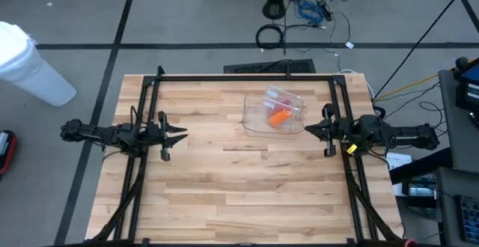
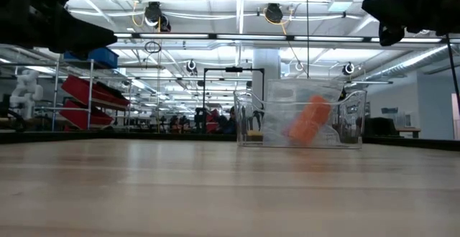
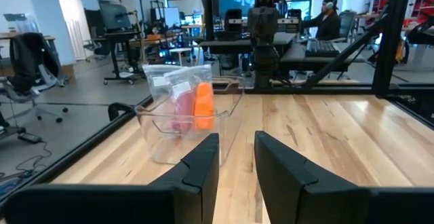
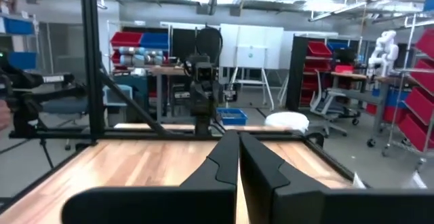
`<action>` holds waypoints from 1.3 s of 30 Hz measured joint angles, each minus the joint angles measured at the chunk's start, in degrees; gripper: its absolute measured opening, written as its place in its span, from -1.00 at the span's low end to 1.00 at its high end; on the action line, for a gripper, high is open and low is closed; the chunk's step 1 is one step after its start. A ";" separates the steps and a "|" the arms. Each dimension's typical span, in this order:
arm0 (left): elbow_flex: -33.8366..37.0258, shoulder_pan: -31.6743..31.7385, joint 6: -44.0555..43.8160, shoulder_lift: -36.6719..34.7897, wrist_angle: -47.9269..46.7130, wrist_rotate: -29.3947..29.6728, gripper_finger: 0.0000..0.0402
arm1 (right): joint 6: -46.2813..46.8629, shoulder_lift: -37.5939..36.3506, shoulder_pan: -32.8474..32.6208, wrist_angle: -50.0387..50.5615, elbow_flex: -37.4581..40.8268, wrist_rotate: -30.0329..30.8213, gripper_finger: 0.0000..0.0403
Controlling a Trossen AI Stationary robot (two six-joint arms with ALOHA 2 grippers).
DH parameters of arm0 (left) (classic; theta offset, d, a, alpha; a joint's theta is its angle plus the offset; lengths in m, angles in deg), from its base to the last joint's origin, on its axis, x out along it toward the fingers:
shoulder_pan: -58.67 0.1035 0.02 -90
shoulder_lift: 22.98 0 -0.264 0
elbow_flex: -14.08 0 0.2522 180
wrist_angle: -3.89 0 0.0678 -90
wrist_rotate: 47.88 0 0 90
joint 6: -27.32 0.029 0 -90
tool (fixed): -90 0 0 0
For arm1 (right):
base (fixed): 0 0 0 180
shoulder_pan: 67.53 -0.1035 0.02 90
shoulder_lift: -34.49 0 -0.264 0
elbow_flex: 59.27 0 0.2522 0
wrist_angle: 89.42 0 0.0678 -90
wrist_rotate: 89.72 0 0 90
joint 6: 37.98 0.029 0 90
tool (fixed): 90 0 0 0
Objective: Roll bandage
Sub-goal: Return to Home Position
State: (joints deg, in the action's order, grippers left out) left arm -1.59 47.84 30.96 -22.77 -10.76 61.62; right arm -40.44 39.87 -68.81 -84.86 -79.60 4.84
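A clear plastic container stands on the wooden table, right of centre toward the far edge. Inside it lie an orange roll of bandage and a pink item, apparently in clear bags. My left gripper hovers level at the table's left side, open, with nothing between its fingers, pointing toward the container. My right gripper hovers level at the right side, shut and holding nothing, just near of the container's right corner.
A black metal frame runs along the table's far edge and down both sides by the arm bases. A white cylinder stands on the floor beyond the left edge. Cables lie on the floor behind the table.
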 joint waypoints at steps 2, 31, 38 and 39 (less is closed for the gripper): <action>0.00 0.00 0.13 0.00 0.00 -0.18 -0.50 | 0.79 -0.94 0.42 -0.05 1.42 0.00 -1.00; -0.02 1.03 5.71 1.79 -0.79 -7.66 -0.50 | 1.69 -3.57 3.39 1.21 5.73 -3.45 -1.00; 0.33 4.47 3.32 1.81 -0.90 -16.31 -0.50 | -0.11 -3.55 3.42 2.35 5.73 -2.93 -1.00; 0.37 4.80 2.92 1.81 -0.92 -17.01 -0.50 | -0.34 -3.55 3.42 3.15 5.73 -2.93 -1.00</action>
State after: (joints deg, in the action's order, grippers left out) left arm -1.22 52.64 33.88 -20.95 -11.68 44.61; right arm -40.78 36.31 -65.40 -81.71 -73.87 1.91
